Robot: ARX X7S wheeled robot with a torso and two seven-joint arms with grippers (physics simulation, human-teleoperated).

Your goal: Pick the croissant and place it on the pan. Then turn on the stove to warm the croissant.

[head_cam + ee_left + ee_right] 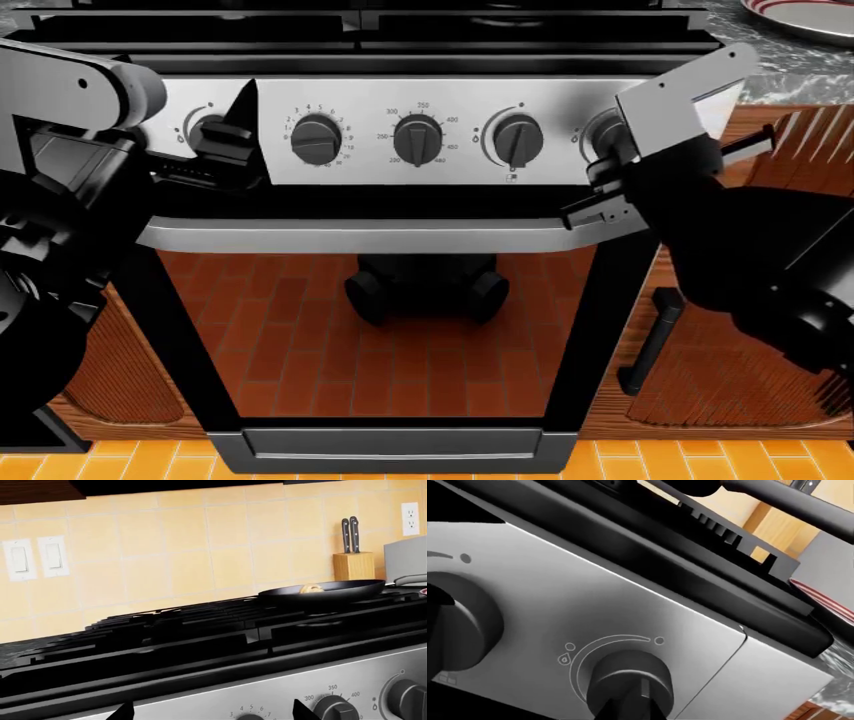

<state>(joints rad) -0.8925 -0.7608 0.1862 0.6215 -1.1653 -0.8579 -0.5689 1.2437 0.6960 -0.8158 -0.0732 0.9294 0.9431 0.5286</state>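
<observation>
The croissant [311,588] lies in the black pan [327,591] on the far right burner of the stove [200,630]. In the head view the stove's steel front panel [400,100] shows its black knobs. My left gripper [213,714] is open, its tips on either side of a numbered knob [250,717] without touching it; it also shows at the panel's left end in the head view [227,150]. My right gripper [630,707] is closed on the knob [627,677] at the panel's right end, which it hides in the head view [601,150].
A grey plate with a red-striped rim [801,15] sits on the counter right of the stove. A knife block [353,565] and a grey appliance [407,555] stand behind the pan. The oven door handle [374,235] runs below the knobs. A long black handle [790,502] crosses above the grate.
</observation>
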